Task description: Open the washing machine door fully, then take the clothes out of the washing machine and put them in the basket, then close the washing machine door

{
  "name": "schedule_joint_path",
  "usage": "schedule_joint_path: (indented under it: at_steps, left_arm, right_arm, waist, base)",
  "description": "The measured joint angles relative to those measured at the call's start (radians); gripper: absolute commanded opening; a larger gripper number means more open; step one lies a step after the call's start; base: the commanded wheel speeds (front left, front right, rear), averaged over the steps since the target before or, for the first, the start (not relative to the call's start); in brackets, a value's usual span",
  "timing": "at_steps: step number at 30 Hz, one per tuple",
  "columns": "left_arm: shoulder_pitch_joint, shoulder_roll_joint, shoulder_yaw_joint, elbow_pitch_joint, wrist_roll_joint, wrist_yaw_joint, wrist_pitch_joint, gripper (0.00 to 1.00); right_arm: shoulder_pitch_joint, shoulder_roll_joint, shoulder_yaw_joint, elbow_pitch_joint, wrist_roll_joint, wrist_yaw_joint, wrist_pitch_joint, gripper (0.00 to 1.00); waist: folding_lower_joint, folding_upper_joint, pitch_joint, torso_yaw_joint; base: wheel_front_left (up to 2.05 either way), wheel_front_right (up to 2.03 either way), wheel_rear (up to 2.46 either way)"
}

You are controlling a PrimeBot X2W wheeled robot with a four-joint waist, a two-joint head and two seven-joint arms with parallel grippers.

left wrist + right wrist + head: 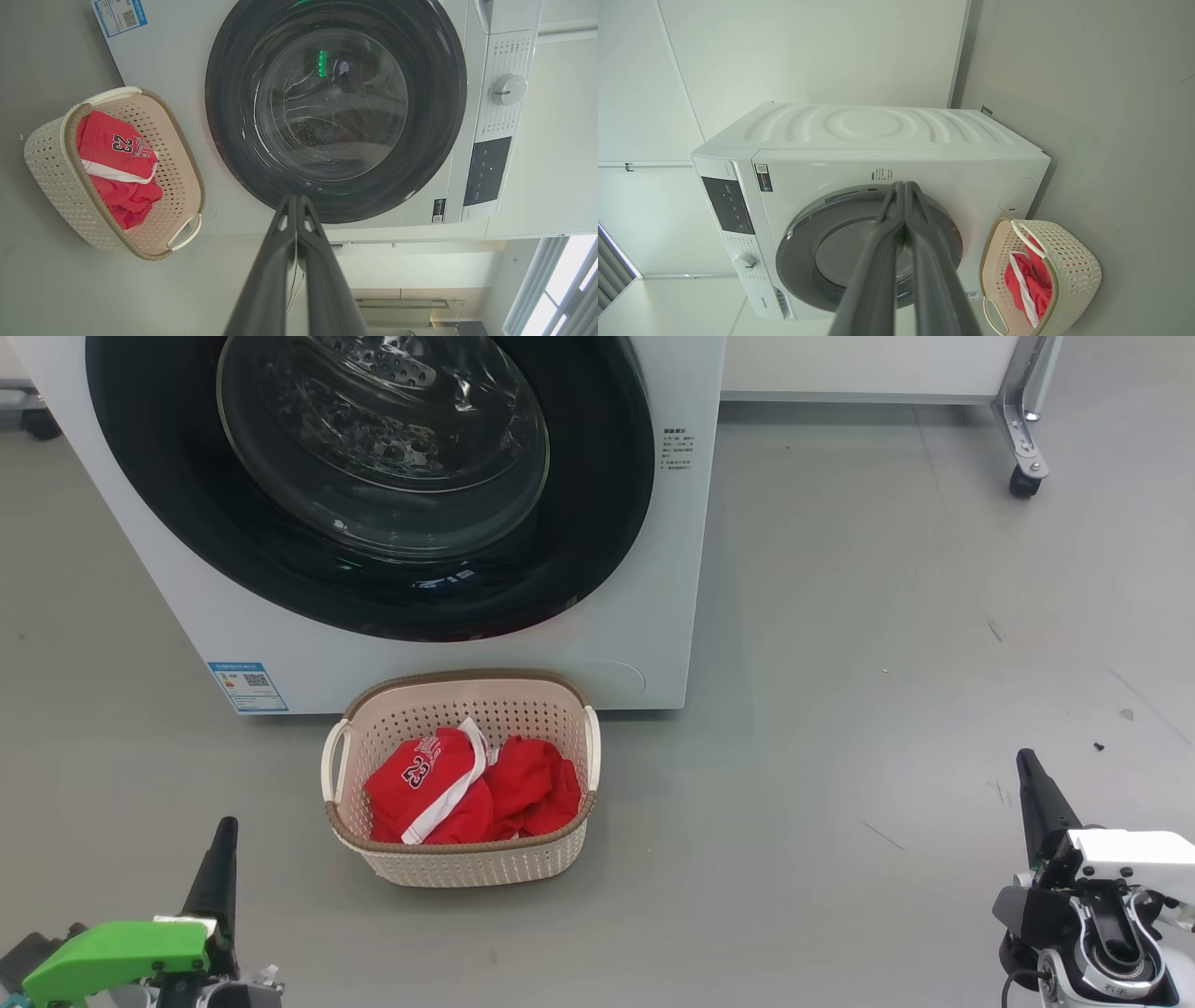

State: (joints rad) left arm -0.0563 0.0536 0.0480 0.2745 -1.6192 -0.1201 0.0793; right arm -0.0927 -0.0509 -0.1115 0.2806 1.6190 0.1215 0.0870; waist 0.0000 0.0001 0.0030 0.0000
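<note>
The white washing machine (448, 658) stands ahead with its round black door (373, 485) shut flat against the front; the same door (334, 107) faces the left wrist view. On the floor in front sits the cream basket (464, 859), and the red clothes (467, 789) with a black 23 lie inside it. My left gripper (222, 835) is at the lower left, shut and empty, well back from the basket. At the lower right, my right gripper (1027, 763) is also shut with nothing in it. Both wrist views show the fingers (294, 205) (906, 189) pressed together.
Grey floor surrounds the machine. A white cabinet on a metal leg with a black caster (1024, 481) stands at the back right. The machine's control panel and dial (509, 88) are on its upper front.
</note>
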Motion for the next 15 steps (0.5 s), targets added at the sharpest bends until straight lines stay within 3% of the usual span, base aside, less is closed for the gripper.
schedule_joint_path:
  at_steps: [15]
  left_arm:
    - [0.000,0.000,0.001,0.000,0.000,0.000,0.000,0.00]
  right_arm:
    - [0.000,0.000,-0.001,0.000,0.000,0.000,0.000,0.00]
  waist:
    - [0.0000,0.0000,0.000,0.000]
  base:
    - [0.00,0.00,0.00]
